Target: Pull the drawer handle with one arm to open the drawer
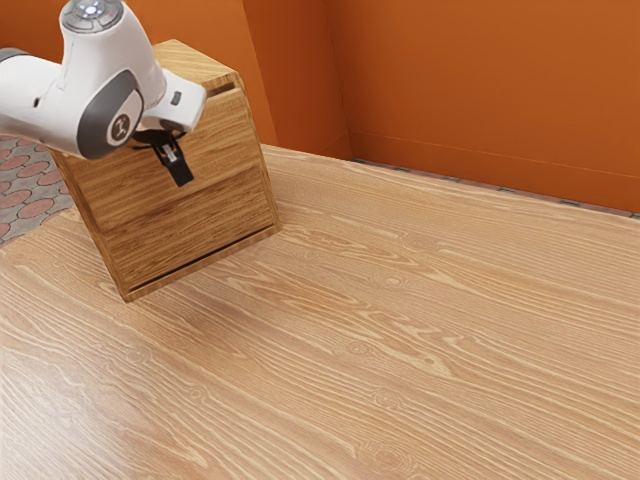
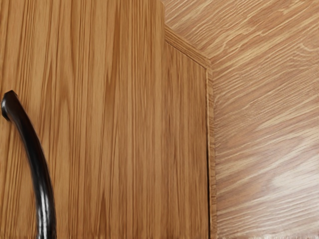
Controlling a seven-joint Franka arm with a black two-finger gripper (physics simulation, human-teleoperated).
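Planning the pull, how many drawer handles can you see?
1: a black curved handle on the cabinet front, by the gripper; the arm may hide others.

Oak-grained drawer, seemingly black handle

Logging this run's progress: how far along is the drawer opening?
Done: the gripper is at the cabinet's front. In hand: the black handle sits close by the hand in the wrist view; whether it is gripped, I cannot tell. Left: the pull itself, since nothing on the front looks clearly drawn out yet.
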